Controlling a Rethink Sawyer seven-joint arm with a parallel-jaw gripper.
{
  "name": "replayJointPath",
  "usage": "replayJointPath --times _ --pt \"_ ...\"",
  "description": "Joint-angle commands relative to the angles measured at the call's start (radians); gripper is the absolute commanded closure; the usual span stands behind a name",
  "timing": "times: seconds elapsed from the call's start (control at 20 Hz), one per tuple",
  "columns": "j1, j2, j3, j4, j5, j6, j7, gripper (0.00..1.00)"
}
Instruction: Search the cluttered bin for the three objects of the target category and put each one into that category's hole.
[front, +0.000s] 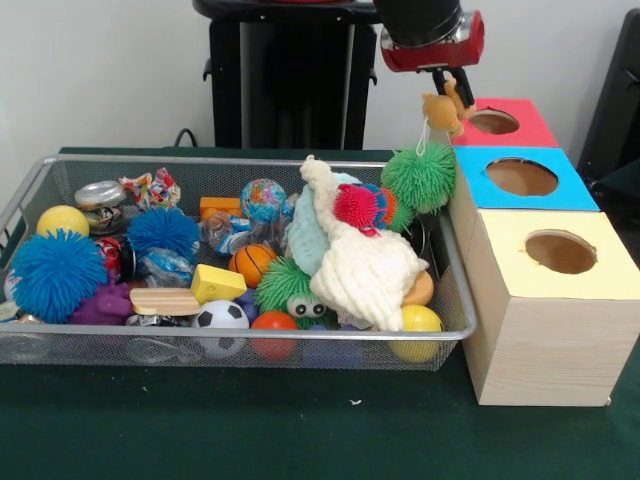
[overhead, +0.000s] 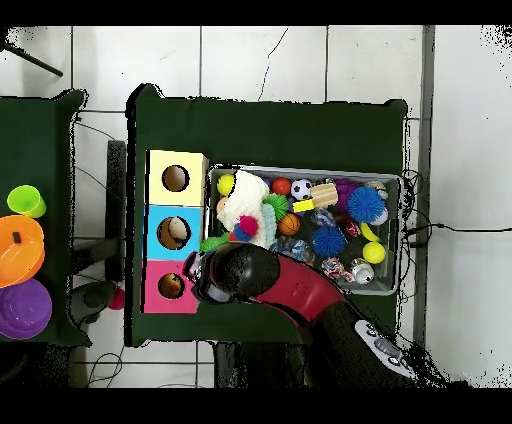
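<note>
The wire mesh bin (front: 455, 330) (overhead: 300, 169) is full of toys. My gripper (front: 443, 100) is raised over the bin's far right corner, just left of the red-topped box's hole (front: 494, 122) (overhead: 172, 286). It is shut on a small orange teddy bear from which a thin cord hangs beside the boxes. In the bin lie a big blue puffer ball (front: 57, 273) (overhead: 365, 203), a smaller blue one (front: 163, 232) (overhead: 328, 240), a pink one (front: 358, 206) and a green one with eyes (front: 285, 285). In the overhead view the arm hides the gripper.
The blue-topped box (front: 575, 190) and the yellow-topped box (front: 610, 262) stand in a row nearer the camera than the red one. A white knitted cloth (front: 365, 265), yellow balls (front: 62, 220), a football (front: 220, 318) and a can (front: 100, 195) crowd the bin. Bowls (overhead: 20, 250) sit on a side table.
</note>
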Motion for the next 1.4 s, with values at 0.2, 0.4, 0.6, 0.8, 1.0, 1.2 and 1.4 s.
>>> replayJointPath --times 0.2,0.4,0.6,0.8,1.0,1.2,1.4 --pt "-0.003 -0.049 0.021 -0.019 0.082 0.058 0.154 1.0" --pt "-0.006 -0.051 0.044 0.004 0.133 0.038 0.163 1.0" --pt "-0.025 -0.044 0.101 0.052 0.217 -0.032 0.15 1.0" --pt "-0.023 -0.04 0.119 0.077 0.251 -0.072 0.136 1.0" --pt "-0.017 -0.028 0.135 0.089 0.28 -0.113 0.138 1.0" --pt "-0.005 -0.019 0.138 0.082 0.285 -0.131 0.148 1.0" --pt "0.041 0.015 0.049 0.02 0.203 -0.074 0.143 1.0"
